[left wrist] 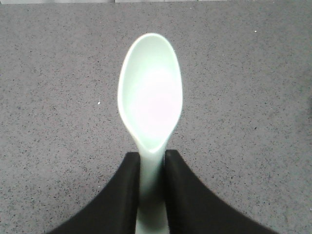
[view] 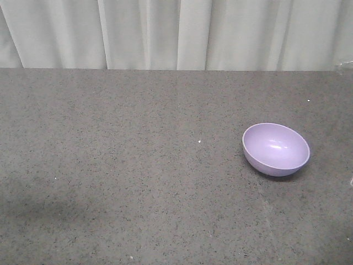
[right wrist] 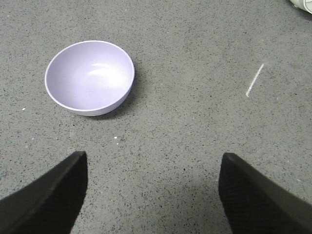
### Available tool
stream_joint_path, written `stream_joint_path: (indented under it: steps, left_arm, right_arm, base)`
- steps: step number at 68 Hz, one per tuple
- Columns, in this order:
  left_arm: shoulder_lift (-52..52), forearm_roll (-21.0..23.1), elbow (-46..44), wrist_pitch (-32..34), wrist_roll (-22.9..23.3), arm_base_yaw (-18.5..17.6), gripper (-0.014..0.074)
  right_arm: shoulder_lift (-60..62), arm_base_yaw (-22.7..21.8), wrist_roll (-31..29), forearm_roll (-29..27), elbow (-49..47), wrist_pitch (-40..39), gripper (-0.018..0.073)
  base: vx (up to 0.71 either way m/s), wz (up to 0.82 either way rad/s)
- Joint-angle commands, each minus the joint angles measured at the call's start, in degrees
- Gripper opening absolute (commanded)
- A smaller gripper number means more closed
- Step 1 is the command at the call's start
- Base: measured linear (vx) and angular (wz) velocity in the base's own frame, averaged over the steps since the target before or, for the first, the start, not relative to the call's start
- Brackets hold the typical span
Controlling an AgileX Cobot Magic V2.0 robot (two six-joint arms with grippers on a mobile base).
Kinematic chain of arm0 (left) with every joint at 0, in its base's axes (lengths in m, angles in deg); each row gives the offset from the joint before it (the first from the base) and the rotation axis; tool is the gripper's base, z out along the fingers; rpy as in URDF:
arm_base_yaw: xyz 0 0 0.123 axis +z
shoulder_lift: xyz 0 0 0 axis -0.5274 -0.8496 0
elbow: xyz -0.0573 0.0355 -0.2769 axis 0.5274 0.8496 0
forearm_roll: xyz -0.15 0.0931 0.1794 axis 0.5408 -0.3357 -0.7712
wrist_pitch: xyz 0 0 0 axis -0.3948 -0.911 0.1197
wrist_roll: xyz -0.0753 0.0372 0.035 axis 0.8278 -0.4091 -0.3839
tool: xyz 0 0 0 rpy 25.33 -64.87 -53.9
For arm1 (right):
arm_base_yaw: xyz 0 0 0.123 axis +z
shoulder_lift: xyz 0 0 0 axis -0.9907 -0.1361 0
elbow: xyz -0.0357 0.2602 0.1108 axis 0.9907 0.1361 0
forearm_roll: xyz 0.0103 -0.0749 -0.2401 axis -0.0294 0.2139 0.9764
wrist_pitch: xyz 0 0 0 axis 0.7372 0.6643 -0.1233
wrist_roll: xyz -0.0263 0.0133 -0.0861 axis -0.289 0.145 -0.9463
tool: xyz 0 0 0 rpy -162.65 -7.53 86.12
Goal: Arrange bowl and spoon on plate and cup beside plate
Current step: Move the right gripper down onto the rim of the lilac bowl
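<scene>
The lilac bowl (view: 276,149) rests upright on the grey speckled table at the right of the front view. In the right wrist view the bowl (right wrist: 89,77) lies ahead and to the left of my right gripper (right wrist: 153,158), which hangs open over bare table with nothing between its fingers. My left gripper (left wrist: 152,157) is shut on the handle of the pale mint-green spoon (left wrist: 150,95), whose scoop points forward above the table. Neither gripper shows in the front view. The plate and the cup are out of view.
Pale curtains (view: 176,33) hang behind the table's far edge. A thin white streak (right wrist: 254,80) marks the table to the right of the bowl. A bit of a whitish object (right wrist: 302,4) peeks in at the top right corner of the right wrist view.
</scene>
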Motion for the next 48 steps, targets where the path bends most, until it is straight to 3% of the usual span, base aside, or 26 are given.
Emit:
stream_joint_path:
  steps: [1, 18, 48]
  left_arm:
    - [0.90, 0.47, -1.56, 3.15, -0.11, -0.29, -0.0008]
    - [0.83, 0.47, -1.56, 2.41, -0.11, -0.29, -0.0008]
    - [0.83, 0.47, -1.56, 2.47, -0.11, -0.29, -0.0008]
  right_arm:
    - [-0.41, -0.20, -0.35, -0.06, -1.81, -3.76, 0.0549]
    - [-3.91, -0.20, -0.59, -1.08, -1.92, -9.19, 0.0549]
    - [-27.92, -0.20, -0.99, -1.08, -3.24, -17.51, 0.0549]
  base:
    - [0.00, 0.00]
    - [0.00, 0.00]
    - [0.00, 0.00]
